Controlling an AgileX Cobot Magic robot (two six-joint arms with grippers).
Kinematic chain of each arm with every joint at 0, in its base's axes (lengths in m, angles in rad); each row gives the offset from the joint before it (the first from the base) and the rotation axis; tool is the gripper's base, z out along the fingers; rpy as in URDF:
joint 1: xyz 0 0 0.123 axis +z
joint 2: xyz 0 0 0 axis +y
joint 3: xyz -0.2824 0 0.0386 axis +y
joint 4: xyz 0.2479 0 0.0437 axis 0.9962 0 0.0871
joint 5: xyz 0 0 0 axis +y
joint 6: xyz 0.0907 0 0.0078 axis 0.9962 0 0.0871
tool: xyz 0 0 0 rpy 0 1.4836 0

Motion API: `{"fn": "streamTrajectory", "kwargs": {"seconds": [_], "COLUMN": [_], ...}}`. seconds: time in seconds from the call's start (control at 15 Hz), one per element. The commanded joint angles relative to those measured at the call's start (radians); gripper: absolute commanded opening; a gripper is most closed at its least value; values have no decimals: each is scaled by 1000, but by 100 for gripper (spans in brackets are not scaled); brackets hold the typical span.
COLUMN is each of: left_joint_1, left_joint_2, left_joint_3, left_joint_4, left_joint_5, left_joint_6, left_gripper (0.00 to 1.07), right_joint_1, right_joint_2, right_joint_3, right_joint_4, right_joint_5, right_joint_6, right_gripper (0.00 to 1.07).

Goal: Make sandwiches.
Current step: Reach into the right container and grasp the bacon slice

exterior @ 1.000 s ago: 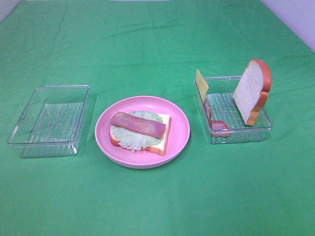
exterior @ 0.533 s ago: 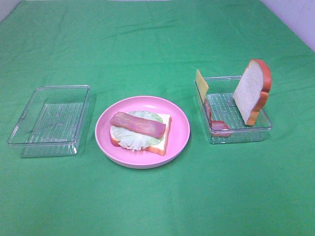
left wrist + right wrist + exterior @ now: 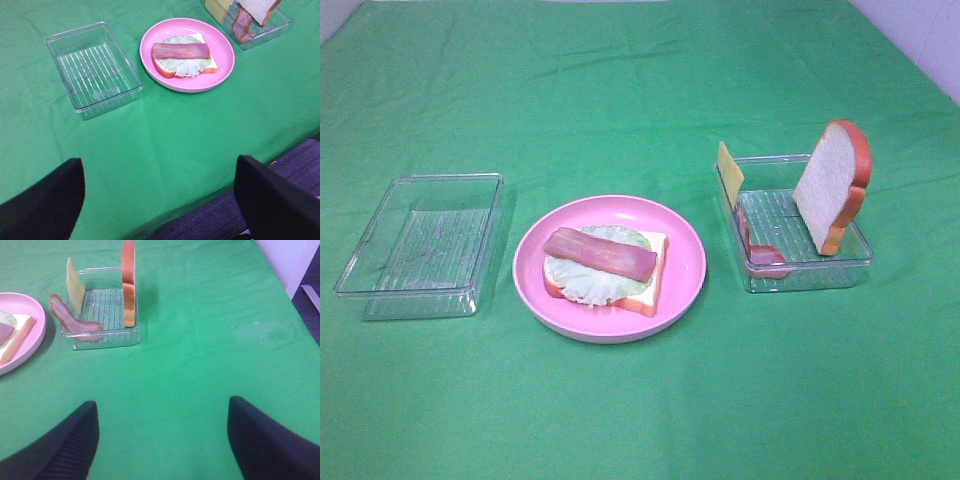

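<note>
- Pink plate (image 3: 686,268) sits mid-bench on green cloth (image 3: 620,90); all places below are read from it, in the high view.
- Sandwich (image 3: 653,275), half built, lies on the plate. Bottom bread flat, lettuce (image 3: 582,285) on that, one meat strip (image 3: 599,254) laid along the top. Stack is open-faced.
- Just right of the plate: clear tray (image 3: 800,276). In it a second bread slice (image 3: 828,185) stands on edge, leaning at the tray side farthest from the plate. A cheese square (image 3: 730,172) stands upright at the tray corner nearer the plate, far side. A spare meat strip (image 3: 760,255) is draped against the tray wall nearest the plate.
- Left of the plate, apart from it: another clear tray (image 3: 420,245), flat on the cloth.
- Left claw (image 3: 159,162): fingers spread wide, nothing between them, over bare cloth near the bench edge, well off the plate.
- Right claw (image 3: 162,404): fingers spread, gripping nothing, over bare cloth, plate rim at the frame edge.
- Neither claw shows in the high view.
</note>
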Motion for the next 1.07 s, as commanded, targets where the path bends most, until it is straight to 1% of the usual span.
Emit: {"fn": "streamTrajectory", "kwargs": {"seconds": [0.07,0.13,0.2,0.33,0.47,0.53,0.73,0.93,1.0,1.07], "left_joint_1": [-5,-5,-5,-5,-2,-2,-2,-2,-2,-2], "left_joint_2": [-151,-262,-310,-364,-367,-367,-367,-367,-367,-367], "left_joint_3": [115,184,207,233,276,296,300,331,349,348], "left_joint_4": [1,0,0,0,0,0,0,0,-5,-5], "left_joint_5": [63,51,48,44,36,2,-87,-144,-175,-174], "left_joint_6": [40,92,117,118,117,114,114,115,116,117], "left_gripper": [78,78,78,78,78,78,78,78,78,78], "right_joint_1": [-3,-3,-3,-3,-3,-3,-3,-3,-3,-3], "right_joint_2": [-15,-15,-15,-15,-15,-11,35,174,248,322], "right_joint_3": [2,2,2,2,2,2,-8,-21,-21,-21], "right_joint_4": [-4,-4,-4,-4,-4,-4,31,134,165,194], "right_joint_5": [-14,-14,-14,-14,-14,-14,-34,-179,-232,-270], "right_joint_6": [-1,-1,-1,-1,-1,-1,7,2,-16,-49], "right_gripper": [69,69,69,69,69,69,69,69,69,69]}}
